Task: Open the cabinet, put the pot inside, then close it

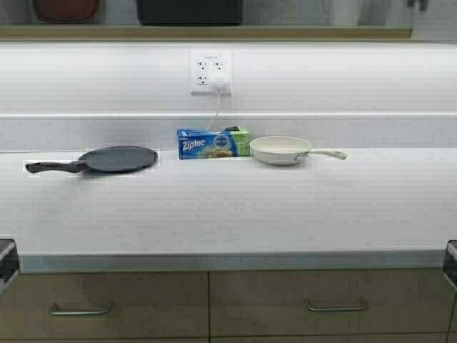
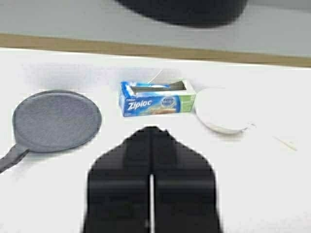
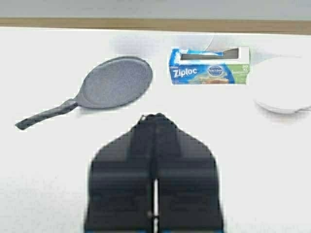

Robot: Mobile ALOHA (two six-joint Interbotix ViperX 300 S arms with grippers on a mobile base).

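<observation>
**Both arms low at counter front, pot up on shelf**

Along the back of the white counter [image 1: 228, 214] sit three non-task items: flat dark griddle pan [image 1: 118, 158] on the left with its long handle pointing left, Ziploc box [image 1: 213, 142] in the middle against the wall, white frying pan [image 1: 281, 150] just right of the box, handle pointing right. A wall outlet [image 1: 210, 72] with a white plug and cord hangs above the box. Drawers [image 1: 107, 304] with horizontal handles run below the counter edge.

Pot [image 1: 189, 11] shows only as a dark lower body on the shelf at the top of the high view, above the outlet (handles and lid out of view, so orientation can't be told).

Left gripper [image 2: 151, 182] has its fingers pressed together, holding nothing, aimed toward the box. Right gripper [image 3: 155, 187] likewise closed and empty, pointing between griddle and box.
</observation>
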